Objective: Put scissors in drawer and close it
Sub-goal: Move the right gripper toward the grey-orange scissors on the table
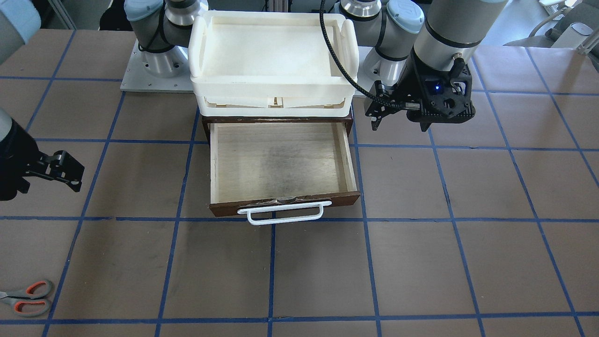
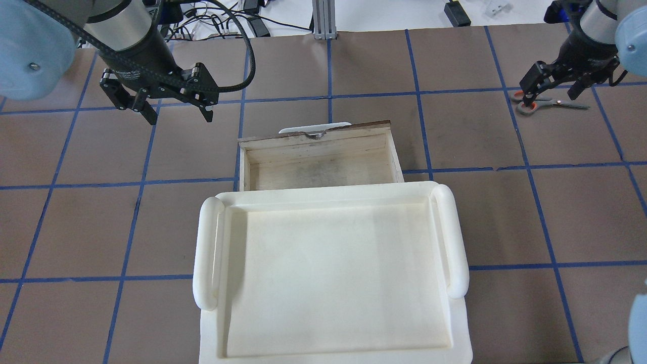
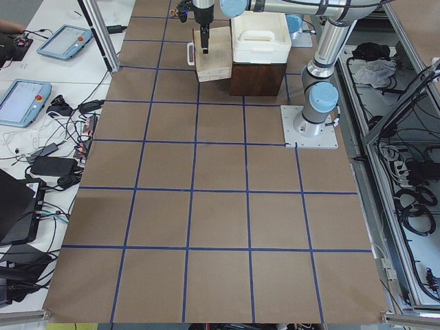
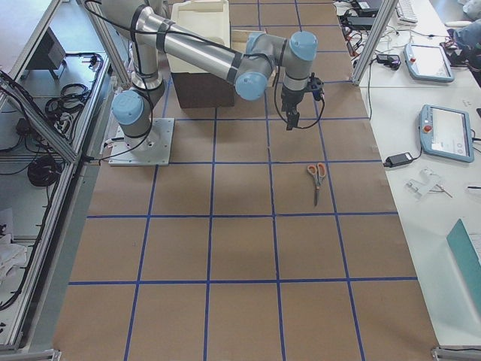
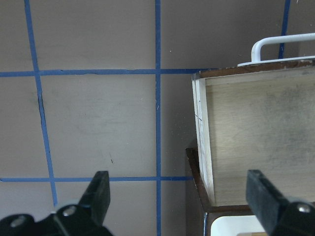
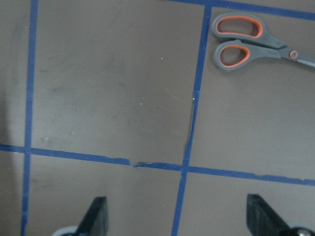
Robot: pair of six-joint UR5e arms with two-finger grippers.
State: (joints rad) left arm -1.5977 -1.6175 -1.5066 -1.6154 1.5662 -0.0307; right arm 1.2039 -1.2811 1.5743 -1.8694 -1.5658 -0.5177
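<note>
- Scissors (image 2: 543, 102) are lying flat on the worktop (image 1: 444, 234), out on the robot's right side and well apart from the drawer (image 1: 281, 161). Blades are shut. In the overhead view the orange-lined loops point back towards the drawer side and the tips point away from it.
- On my front-facing feed they're only just in frame at the bottom corner, with the blade tips cut off by the edge.
- The drawer is pulled out. I can see its plywood floor, and the brown front with the white bar handle (image 1: 281, 213) faces away from the robot.
- A cream plastic tray (image 1: 273, 51) sits on top of the dark brown cabinet (image 3: 258, 77) that the drawer slides out of.
- The right gripper (image 2: 550, 93) hangs above the worktop near the scissors, jaws apart, gripping nothing. In its wrist cam the scissors are up in the top right corner, beyond the fingers (image 6: 96, 216) and not between them.
- The left gripper (image 2: 179, 114) hovers off the drawer's side on the robot's left, jaws wide apart with nothing in them. Its wrist cam shows the drawer's side wall and front corner sitting between the two fingers, lower down, not touching.
- Blue tape lines (image 1: 271, 271) grid the whole brown worktop.
</note>
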